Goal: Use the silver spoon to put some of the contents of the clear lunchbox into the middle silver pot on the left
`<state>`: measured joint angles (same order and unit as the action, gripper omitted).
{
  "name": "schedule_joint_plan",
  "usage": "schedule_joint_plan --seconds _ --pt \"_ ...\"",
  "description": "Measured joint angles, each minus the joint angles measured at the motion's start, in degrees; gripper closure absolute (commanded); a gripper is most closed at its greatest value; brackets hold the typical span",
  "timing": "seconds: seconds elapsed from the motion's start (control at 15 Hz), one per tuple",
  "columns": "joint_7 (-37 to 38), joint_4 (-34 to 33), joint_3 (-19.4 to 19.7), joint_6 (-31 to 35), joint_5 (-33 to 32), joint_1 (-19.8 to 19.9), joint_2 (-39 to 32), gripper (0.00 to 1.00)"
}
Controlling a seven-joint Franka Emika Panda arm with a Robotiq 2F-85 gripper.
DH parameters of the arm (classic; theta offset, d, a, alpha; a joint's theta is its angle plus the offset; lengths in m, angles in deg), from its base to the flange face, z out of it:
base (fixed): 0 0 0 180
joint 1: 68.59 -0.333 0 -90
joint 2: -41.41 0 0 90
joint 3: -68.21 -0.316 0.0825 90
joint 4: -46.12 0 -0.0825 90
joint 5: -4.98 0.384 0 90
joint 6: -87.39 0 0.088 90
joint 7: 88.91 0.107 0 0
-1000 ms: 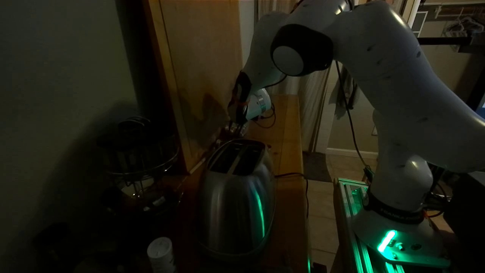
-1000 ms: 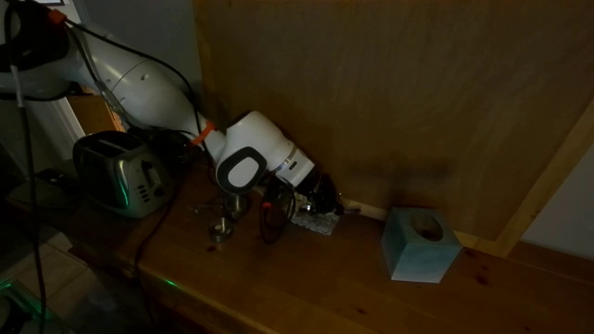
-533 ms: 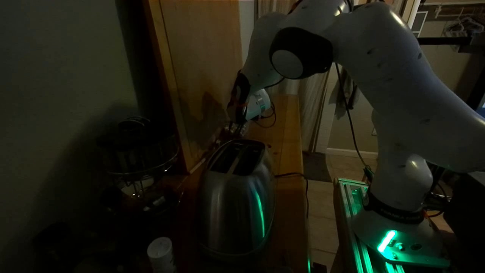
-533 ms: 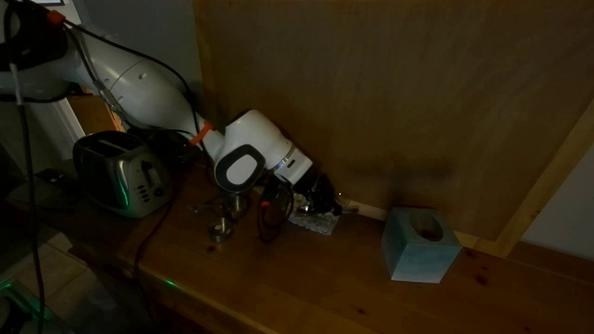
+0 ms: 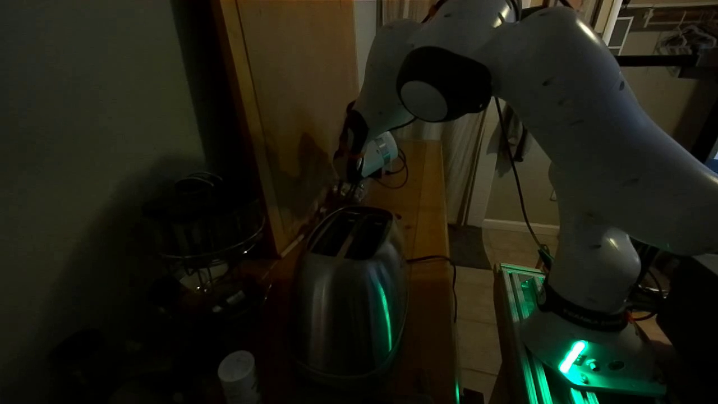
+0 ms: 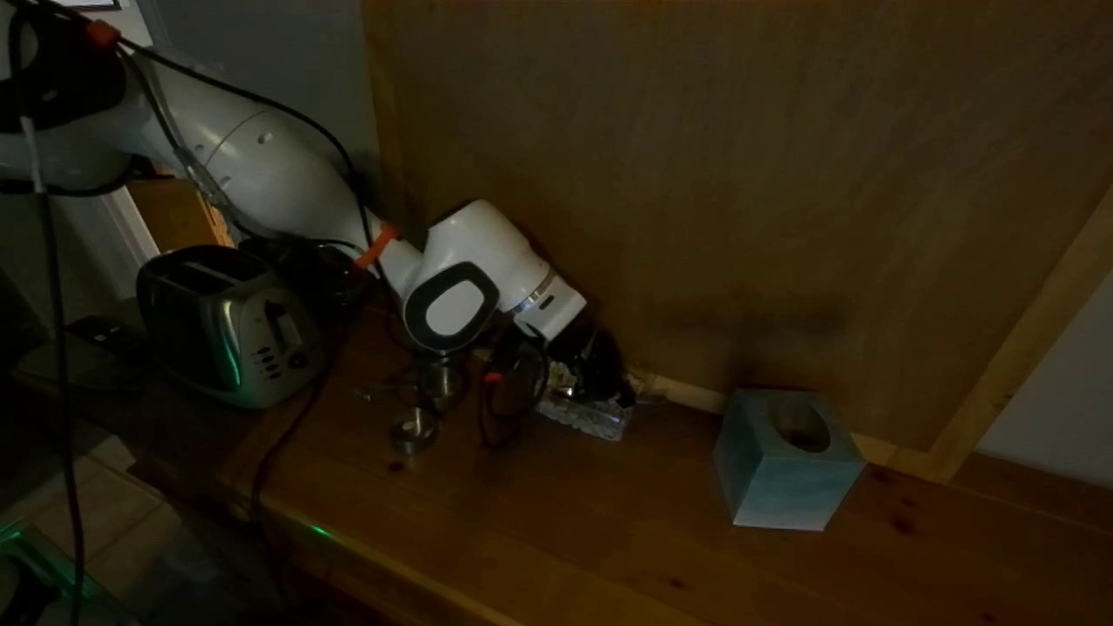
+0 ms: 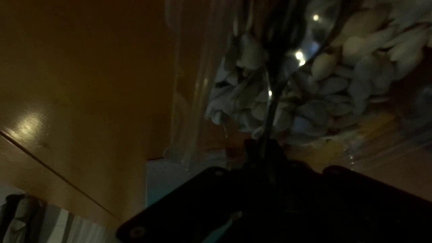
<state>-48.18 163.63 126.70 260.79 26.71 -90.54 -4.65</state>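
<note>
The clear lunchbox (image 6: 584, 421) holds pale seed-like contents and stands on the wooden counter by the board. In the wrist view its clear wall (image 7: 189, 104) is left of the pale contents (image 7: 334, 87). My gripper (image 7: 265, 146) is shut on the handle of the silver spoon (image 7: 270, 114). The spoon's bowl is over or among the contents; whether it carries any I cannot tell. In an exterior view the gripper (image 6: 619, 393) is at the lunchbox. Two small silver pots, one farther back (image 6: 442, 382) and one nearer the front (image 6: 414, 430), stand left of the lunchbox; which is the middle one is unclear.
A steel toaster (image 6: 230, 326) stands left of the pots; it also shows in an exterior view (image 5: 353, 297). A blue tissue box (image 6: 787, 461) stands right of the lunchbox. A wooden board (image 6: 739, 191) rises behind. A cable hangs over the counter's front edge. The scene is dark.
The gripper has shifted slightly left in an exterior view and tilted a little, with the spoon still held. The lunchbox, pots, toaster and tissue box look unmoved.
</note>
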Motion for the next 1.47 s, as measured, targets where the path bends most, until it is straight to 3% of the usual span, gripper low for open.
schedule_joint_plan --seconds 0.73,1.2,1.47 --pt "1.19 -5.59 -0.89 -16.64 -7.95 2.38 4.03 0.98" --pt "5.99 -9.46 -5.13 -24.49 -11.42 7.11 6.76 0.98" --pt "9.65 -12.24 -9.34 -28.22 -12.11 12.05 6.91 0.98"
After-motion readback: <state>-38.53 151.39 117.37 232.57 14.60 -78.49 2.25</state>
